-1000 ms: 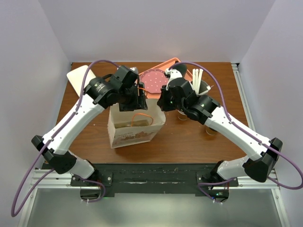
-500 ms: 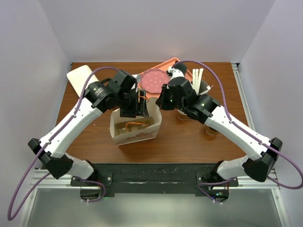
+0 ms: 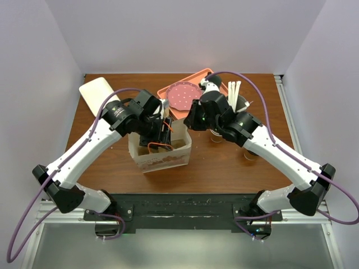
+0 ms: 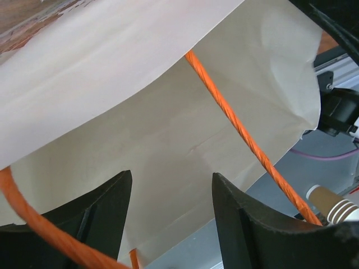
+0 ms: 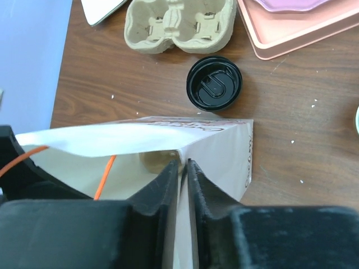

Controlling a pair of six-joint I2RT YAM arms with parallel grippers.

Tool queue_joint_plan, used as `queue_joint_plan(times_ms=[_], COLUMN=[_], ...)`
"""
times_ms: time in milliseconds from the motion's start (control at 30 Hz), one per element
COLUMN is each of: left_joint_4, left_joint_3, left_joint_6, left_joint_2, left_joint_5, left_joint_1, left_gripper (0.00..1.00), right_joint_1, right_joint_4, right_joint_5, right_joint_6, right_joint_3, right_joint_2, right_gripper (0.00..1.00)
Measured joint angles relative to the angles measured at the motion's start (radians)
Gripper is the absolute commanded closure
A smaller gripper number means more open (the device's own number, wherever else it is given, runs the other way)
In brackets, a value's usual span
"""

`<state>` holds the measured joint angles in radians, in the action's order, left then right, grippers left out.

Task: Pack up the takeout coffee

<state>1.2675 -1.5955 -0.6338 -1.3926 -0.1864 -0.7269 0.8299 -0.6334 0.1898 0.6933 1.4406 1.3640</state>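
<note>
The takeout coffee shows only in the right wrist view, as a round black sip lid (image 5: 214, 83) seen from above on the table just beyond the white paper bag (image 5: 224, 151). In the top view it is hidden by the arms. The bag (image 3: 162, 159) stands open at the table's middle. My right gripper (image 5: 184, 163) is shut on the bag's right rim and also shows in the top view (image 3: 190, 120). My left gripper (image 4: 171, 182) is open inside the bag's mouth (image 3: 164, 131), with an orange rope handle (image 4: 235, 120) running past its fingers.
A pulp cup carrier (image 5: 179, 22) and a pink tray (image 5: 297, 25) lie beyond the lid. The tray (image 3: 168, 92) sits at the back. Lidless paper cups (image 3: 249, 154) and white paper-wrapped straws (image 3: 233, 92) stand at the right. A white flat object (image 3: 95, 92) lies at the back left.
My left gripper has moved toward the near edge and down into the bag's mouth. The bag has straightened and its mouth is spread wider. My right gripper has held its place on the rim.
</note>
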Motion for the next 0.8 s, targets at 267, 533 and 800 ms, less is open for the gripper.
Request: queue_joint_plan(times_ms=[267, 533, 800], left_joint_4=[0.032, 0.038, 0.04], left_joint_3=[-0.096, -0.097, -0.098], left_joint_6=[0.045, 0.058, 0.077], left_joint_2=[-0.07, -0.071, -0.071], left_joint_5=[0.011, 0.017, 0.017], left_joint_1=[0.0, 0.0, 0.0], left_gripper=[0.36, 0.36, 0.36], right_joint_1=[0.0, 0.0, 0.0], right_joint_4=[0.05, 0.255, 0.326], right_joint_5=[-0.129, -0.397, -0.534], right_joint_6=[-0.212, -0.481, -0.677], right_joint_3=[0.025, -0.079, -0.14], right_joint_2=[-0.076, -0.207, -0.174], right_gripper=[0.69, 0.63, 0.61])
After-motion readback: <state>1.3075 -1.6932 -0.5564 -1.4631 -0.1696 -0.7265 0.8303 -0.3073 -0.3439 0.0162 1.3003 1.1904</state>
